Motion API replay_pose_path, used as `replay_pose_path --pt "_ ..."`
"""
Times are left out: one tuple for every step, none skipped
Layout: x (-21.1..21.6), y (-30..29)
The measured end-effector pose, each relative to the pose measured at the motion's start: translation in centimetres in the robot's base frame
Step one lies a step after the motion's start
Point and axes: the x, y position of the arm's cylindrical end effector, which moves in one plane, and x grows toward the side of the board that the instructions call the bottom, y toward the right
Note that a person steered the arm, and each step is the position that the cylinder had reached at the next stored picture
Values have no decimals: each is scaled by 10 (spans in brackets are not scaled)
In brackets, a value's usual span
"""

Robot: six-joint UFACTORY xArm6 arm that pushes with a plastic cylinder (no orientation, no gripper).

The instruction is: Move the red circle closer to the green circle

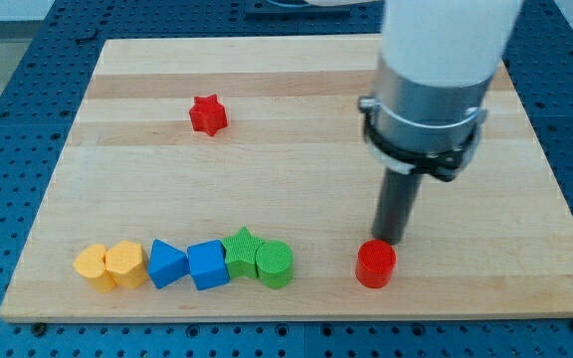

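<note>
There are no jaws on this arm to open or close, only a dark rod, and my tip sits at the top edge of the red circle, touching it or just short of it; the view does not settle which. The red circle stands near the bottom of the wooden surface, to the view's right of a row of blocks. The green circle ends that row on the right, with a clear gap of bare wood between it and the red one. Beside it, to the left, come a green star, a blue cube, a blue triangle, a yellow heart and a second yellow block whose shape I cannot make out. A red star lies well apart, toward the view's top left.

The push needs to go toward the view's left, but my tip is above the red circle, slightly to its right. Pushing from here would likely send it down toward the board's bottom edge. I judge it better to bring the tip round to the circle's right side, level with its middle, then push steadily left. An off-centre contact would let the round block slip aside. Stopping short of the green circle avoids disturbing the row.
</note>
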Motion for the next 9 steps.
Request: replay_pose_path --pt "7 42" --pt "26 51" --pt "34 49" --pt "34 32" --pt "34 11" --pt "34 -10" --pt "34 -29" --pt "35 -28" --pt "41 -27"
